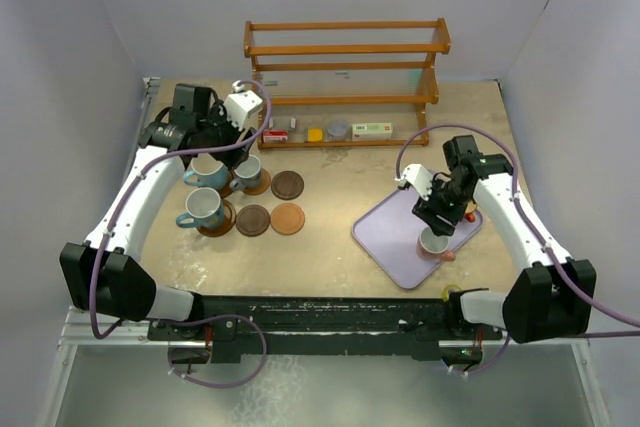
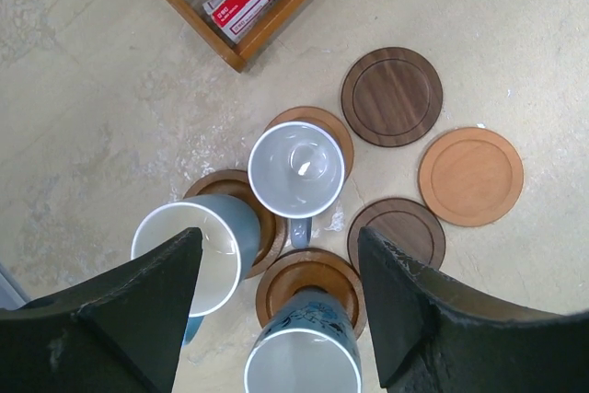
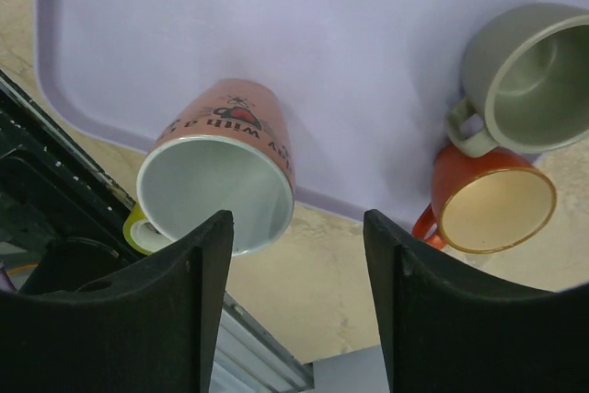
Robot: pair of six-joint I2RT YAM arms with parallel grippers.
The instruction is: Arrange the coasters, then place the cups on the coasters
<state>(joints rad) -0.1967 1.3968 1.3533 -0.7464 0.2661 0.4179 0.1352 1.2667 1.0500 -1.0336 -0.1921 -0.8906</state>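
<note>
Right gripper [image 3: 296, 227] hangs apart, empty, above the pink cup [image 3: 221, 181] at lower left; we should straddle its rim before closing. Left gripper [image 2: 276, 241] gapes empty too.

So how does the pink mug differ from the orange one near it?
The pink mug has a printed picture and lettering on its side; the orange mug is plain. The pink mug is pale grey inside, the orange mug cream. The pink mug's handle looks pink, and the orange mug's handle matches its body. Both stand upright and empty by the edge of the tray.
</note>
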